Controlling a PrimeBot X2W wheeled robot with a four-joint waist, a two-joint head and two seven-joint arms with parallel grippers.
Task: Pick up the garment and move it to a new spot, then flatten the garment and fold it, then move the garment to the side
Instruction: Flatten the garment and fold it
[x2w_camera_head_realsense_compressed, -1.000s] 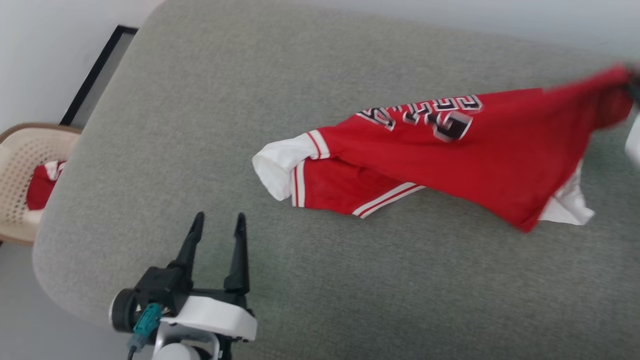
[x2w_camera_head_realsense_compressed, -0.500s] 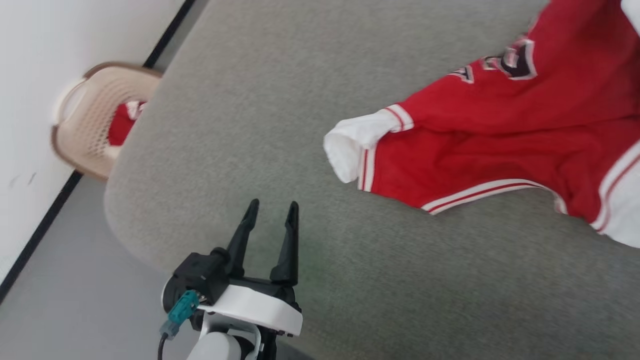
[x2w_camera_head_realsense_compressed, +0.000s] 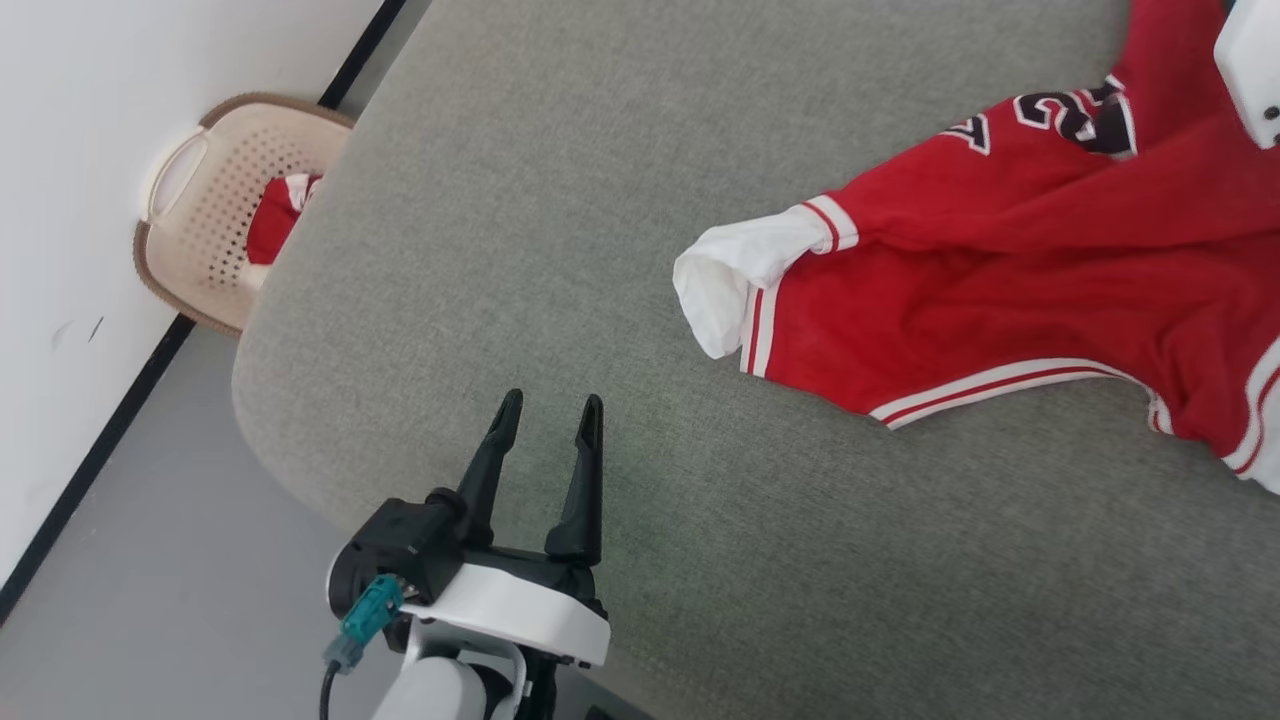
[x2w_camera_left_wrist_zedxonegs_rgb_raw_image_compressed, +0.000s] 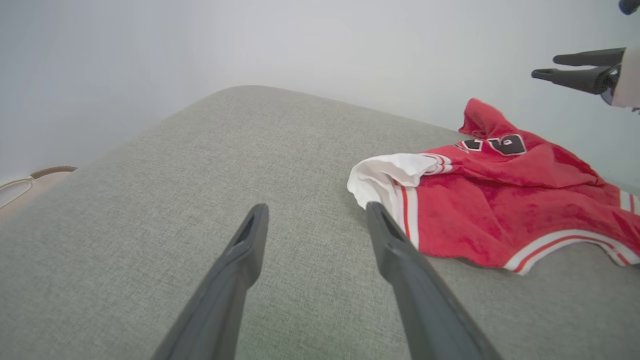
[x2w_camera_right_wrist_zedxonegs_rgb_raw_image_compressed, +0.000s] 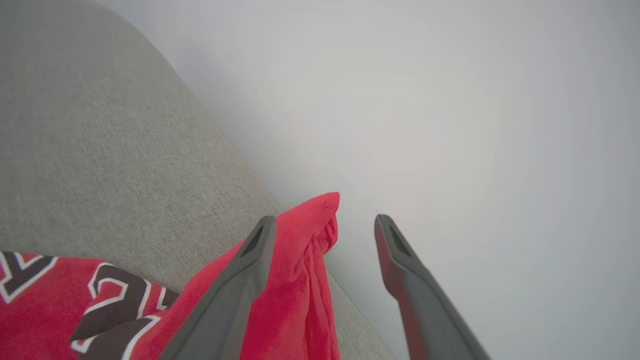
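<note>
1. Red, soft-napped cloth: the garment lies crumpled on the right part of a grey woven cushion with a rounded edge. One white sleeve gapes toward the left. Red-and-white striped trim runs along the near edge, and black, white-edged figures show on the far side.
2. A beige, perforated plastic basket with a brown rim sits on the grey floor against the white wall, beside the cushion's corner. Red-and-white cloth lies in it.
3. The left gripper hovers over bare cushion by the near edge, left of the sleeve and apart from it. Its fingers point away from the robot, and its jaws are spread wide and empty.
4. The right gripper also has its jaws spread wide, with nothing pinched. In its wrist view a raised red fold stands in the gap beside one finger, and contact cannot be told there.
5. The left wrist view shows that gripper level in the air, above and beyond the garment's peak, with a gap between them. The head view shows a white part of that arm at its upper right corner, over the garment.
</note>
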